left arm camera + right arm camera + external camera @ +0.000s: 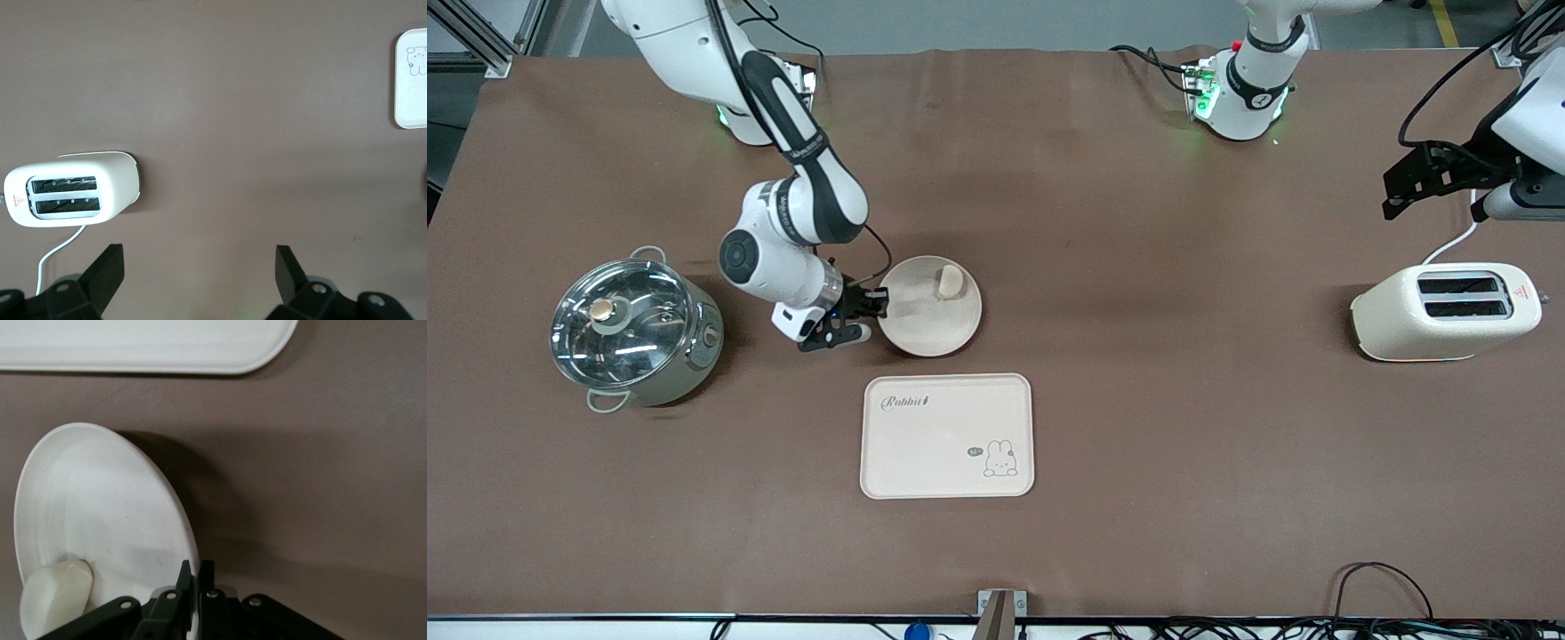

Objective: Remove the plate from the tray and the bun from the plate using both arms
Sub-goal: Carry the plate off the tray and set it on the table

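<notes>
While pinched on plate (929,307) rim, right gripper (869,302) sits low at table level, at the plate edge toward the right arm's end; jaws pressed together on the rim, as right wrist view confirms. Plate already off tray (947,436): lies on bare table, farther from front camera than tray, apart from it, a strip of table between. In the wrist view a shadow under the rim; cannot tell whether plate is fully set down or tipped up slightly. Bun (949,282) on plate, at the part farthest from tray, away from the clamped rim. Tray bare apart from its print.

Pot (633,331) with glass lid, toward right arm's end from tray; not involved.

Step in hand, by judgement: first half done (plate out of tray), second half pending (bun off plate).

Left gripper (1427,182) high in the air, well apart from tray; fingers spread wide, empty. Left arm waiting.

Next move, by judgement: hold plate steady with right gripper; bring left gripper across to bun, descend with jaws straddling it, close gently. Bun small and smooth, so grip centred to avoid squeezing it out sideways.
</notes>
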Motion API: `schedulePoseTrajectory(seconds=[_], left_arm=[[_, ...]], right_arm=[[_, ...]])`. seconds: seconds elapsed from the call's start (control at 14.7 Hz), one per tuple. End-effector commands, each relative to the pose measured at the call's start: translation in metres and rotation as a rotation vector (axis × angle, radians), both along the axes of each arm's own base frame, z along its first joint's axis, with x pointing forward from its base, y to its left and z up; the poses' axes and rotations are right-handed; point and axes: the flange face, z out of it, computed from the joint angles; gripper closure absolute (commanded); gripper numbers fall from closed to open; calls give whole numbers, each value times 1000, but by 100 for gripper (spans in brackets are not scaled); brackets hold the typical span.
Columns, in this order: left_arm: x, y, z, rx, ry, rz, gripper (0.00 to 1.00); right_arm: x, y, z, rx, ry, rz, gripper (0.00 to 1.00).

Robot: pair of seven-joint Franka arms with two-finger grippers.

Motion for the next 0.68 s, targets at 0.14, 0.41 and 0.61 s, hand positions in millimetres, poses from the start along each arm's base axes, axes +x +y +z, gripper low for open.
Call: schedulePoseTrajectory(seconds=[0.14, 0.41, 0.61], left_arm=[[1, -2, 1, -1, 4, -19, 0], [4, -2, -3, -1, 11, -14, 0], [5, -8, -7, -10, 20, -14, 0]], right_arm=[[10, 8, 4, 47, -32, -65, 16], [23, 15, 7, 68, -37, -88, 0], [37, -4, 27, 95, -33, -121, 0]])
